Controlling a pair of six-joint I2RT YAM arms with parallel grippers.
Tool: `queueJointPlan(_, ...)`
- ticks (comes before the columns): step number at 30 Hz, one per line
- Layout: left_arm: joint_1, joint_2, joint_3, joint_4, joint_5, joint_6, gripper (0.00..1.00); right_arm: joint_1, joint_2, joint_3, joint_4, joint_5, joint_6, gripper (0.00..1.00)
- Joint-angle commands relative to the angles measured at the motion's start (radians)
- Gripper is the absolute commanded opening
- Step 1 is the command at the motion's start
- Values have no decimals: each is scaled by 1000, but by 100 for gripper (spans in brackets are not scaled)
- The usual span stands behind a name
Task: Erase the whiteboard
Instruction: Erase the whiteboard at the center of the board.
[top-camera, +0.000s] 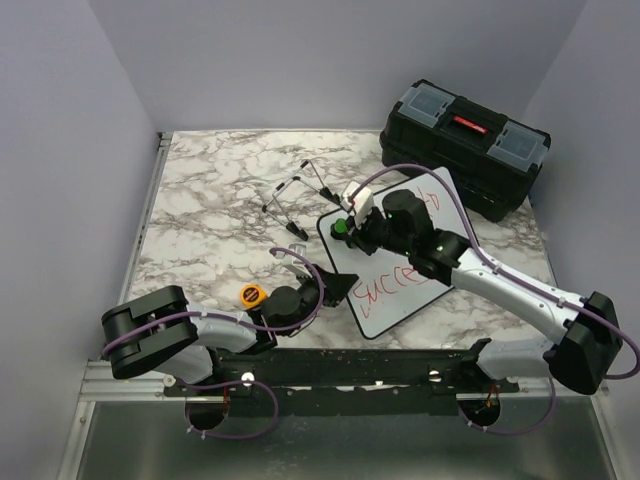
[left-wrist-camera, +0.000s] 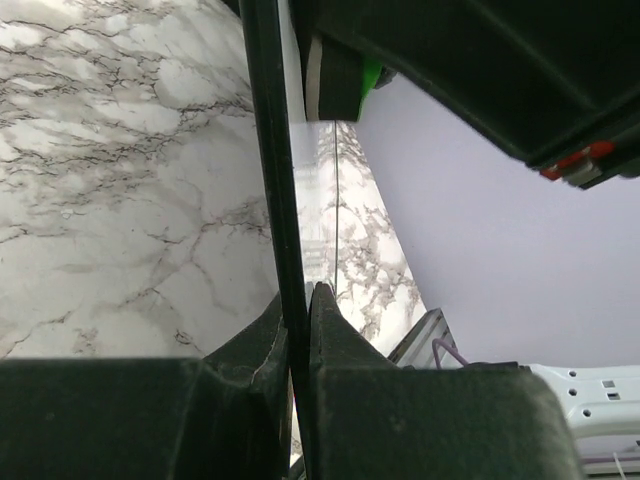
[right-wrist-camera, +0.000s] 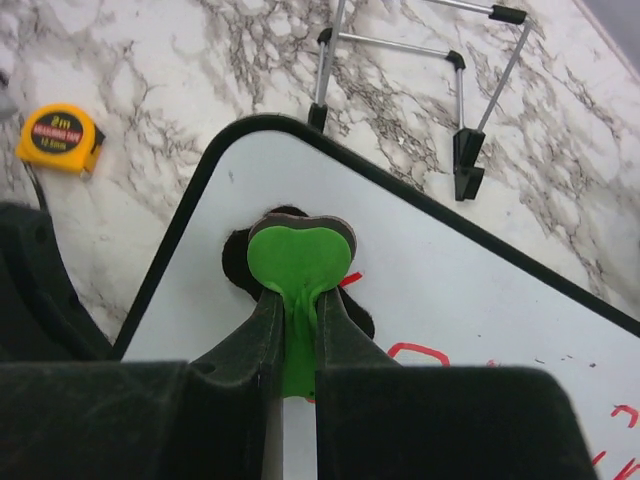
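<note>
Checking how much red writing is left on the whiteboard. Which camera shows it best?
The top external view: the red writing shows across the whiteboard, partly hidden by the right arm. The right wrist view catches only a few red strokes. The left wrist view shows just the board's black rim edge-on, no writing.

Left arm (top-camera: 215, 328) and right arm (top-camera: 510, 285) show silver-grey links, bulky black joints; purple cables (top-camera: 400, 166) loop beyond black base rail (top-camera: 340, 368).
</note>
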Motion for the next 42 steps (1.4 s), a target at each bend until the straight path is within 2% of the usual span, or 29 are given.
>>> queueJointPlan(1,-34,-32,9,72,124,131,0,-18,-43,-101,-174,-233,-195,1)
queueJointPlan(4,-31,-34,9,72,124,134,0,-18,-44,-98,-303,-549,-298,1)
queueJointPlan(7,-30,-34,11,72,125,136,0,-15,-18,-70,-285,-611,-280,1)
queueJointPlan(10,-31,-28,12,78,125,134,0,-16,8,-37,-139,-469,-106,1)
queueJointPlan(15,-30,-24,12,83,127,132,0,-17,40,16,39,47,105,1)
queueJointPlan(18,-30,-27,7,87,127,131,0,-19,15,-17,37,74,82,1)
queueJointPlan(21,-30,-29,3,86,127,137,0,-25,-12,-73,-57,-142,-58,0)
queueJointPlan(24,-29,-24,0,92,128,139,0,-26,-26,-99,-279,-590,-306,1)
queueJointPlan(26,-27,-21,0,100,130,140,0,-24,-33,-109,-332,-717,-388,1)
queueJointPlan(27,-27,-22,1,99,132,140,0,-24,-30,-106,-319,-704,-368,1)
queueJointPlan(29,-27,-26,4,89,129,143,0,-24,-12,-90,-218,-574,-266,1)
queueJointPlan(33,-26,-28,18,66,129,151,0,-61,23,-36,-38,-205,-65,1)
queueJointPlan(36,-26,-31,28,51,133,154,0,-118,7,-44,14,-110,-10,1)
queueJointPlan(39,-26,-30,31,45,137,154,0,-157,-49,-111,50,-106,-21,1)
queueJointPlan(40,-26,-30,32,43,139,155,0,-172,-63,-115,17,-161,-57,1)
queueJointPlan(42,-26,-29,36,41,143,158,0,-186,-71,-109,-119,-385,-183,1)
